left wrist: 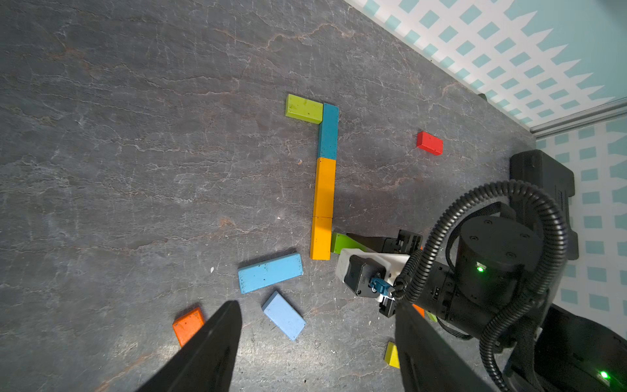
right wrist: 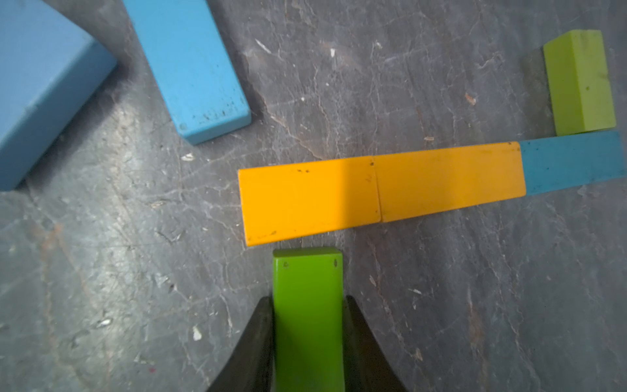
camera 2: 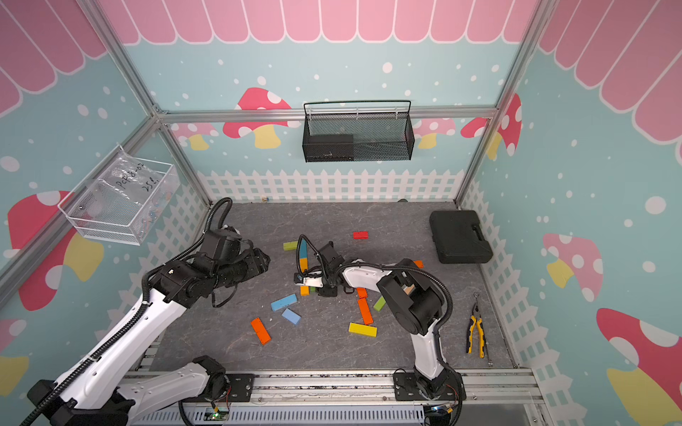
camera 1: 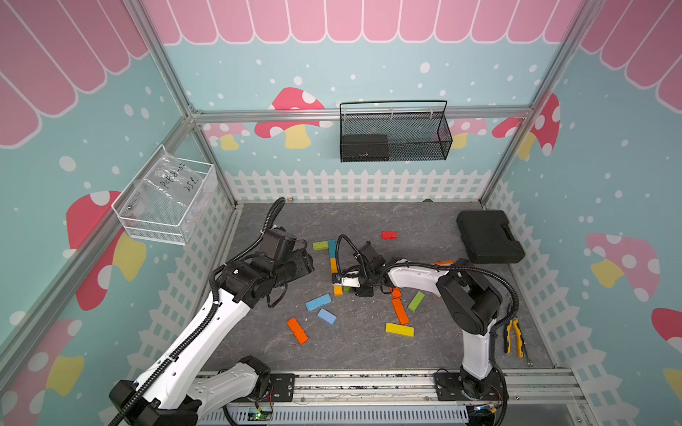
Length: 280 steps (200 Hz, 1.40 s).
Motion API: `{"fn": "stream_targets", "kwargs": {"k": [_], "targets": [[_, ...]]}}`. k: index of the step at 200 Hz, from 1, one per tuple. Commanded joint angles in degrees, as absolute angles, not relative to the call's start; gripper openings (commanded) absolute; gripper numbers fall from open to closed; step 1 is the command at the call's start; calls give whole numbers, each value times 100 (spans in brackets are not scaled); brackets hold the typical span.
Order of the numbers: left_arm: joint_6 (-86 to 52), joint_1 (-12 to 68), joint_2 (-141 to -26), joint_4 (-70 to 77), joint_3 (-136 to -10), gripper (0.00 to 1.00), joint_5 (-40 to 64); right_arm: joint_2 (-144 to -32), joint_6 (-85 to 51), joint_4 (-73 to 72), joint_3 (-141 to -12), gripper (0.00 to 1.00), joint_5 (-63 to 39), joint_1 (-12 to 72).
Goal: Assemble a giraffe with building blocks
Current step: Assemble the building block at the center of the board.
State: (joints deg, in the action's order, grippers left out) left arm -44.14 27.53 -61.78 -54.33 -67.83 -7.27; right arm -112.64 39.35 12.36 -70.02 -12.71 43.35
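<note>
The right gripper (right wrist: 308, 305) is clenched on a green block (right wrist: 307, 271), one finger on each long side, and the block's free end points squarely at the long side of the end yellow block (right wrist: 308, 200). In the right wrist view a narrow strip of worktop (right wrist: 441, 288) shows between the two, so they look just short of touching. I cannot tell whether the green block rests on the surface or hangs just above it.

Beyond the end yellow block the row runs on, end to end: a second yellow block (right wrist: 448, 180), a teal block (right wrist: 573, 161), and a lime block (right wrist: 582, 81) set crosswise at the far tip (head and neck, by the look of it). The green piece seems meant as the start of the body.

To do this well, bring the green block in along its own length, square to the end yellow block, and stop at first contact. A harder push would likely skew the whole row, since nothing pins it. Set it flat before letting go, then lift straight up so the fingers do not drag it.

The left gripper (left wrist: 317, 325) is released and holds nothing, well off to the far side of the end yellow block, above the loose blue block (left wrist: 269, 273) and pale blue block (left wrist: 284, 315). It could brace the row if needed.
</note>
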Motion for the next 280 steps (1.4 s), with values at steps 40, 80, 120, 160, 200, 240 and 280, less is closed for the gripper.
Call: {"fn": "stream_targets", "kwargs": {"k": [40,80,120,160,200,240,280], "targets": [[-4351,2775,-6223,-5375,-6750,74,-817,-11534,4148,1642,-7071,20,-1301,4438],[-4351,2769,-6196,-5373,-6741,74,-852,-11540,4205,1723,-7058,25,-1180,4447],[-4351,2769,-6227,-5368,-6749,75,-844,-11556,4287,1765,-7038,26,-1099,4499],[-4354,2769,-6214,-5375,-6739,74,-861,-11565,4350,1810,-7028,27,-996,4500],[-4348,2769,-6197,-5371,-6739,74,-870,-11504,4433,1865,-6971,27,-879,4500],[-4340,2760,-6196,-5379,-6724,74,-879,-11519,4438,1872,-6979,27,-915,4509],[-4328,2751,-6196,-5378,-6727,74,-879,-11439,4475,1931,-6978,27,-909,4502]]}}
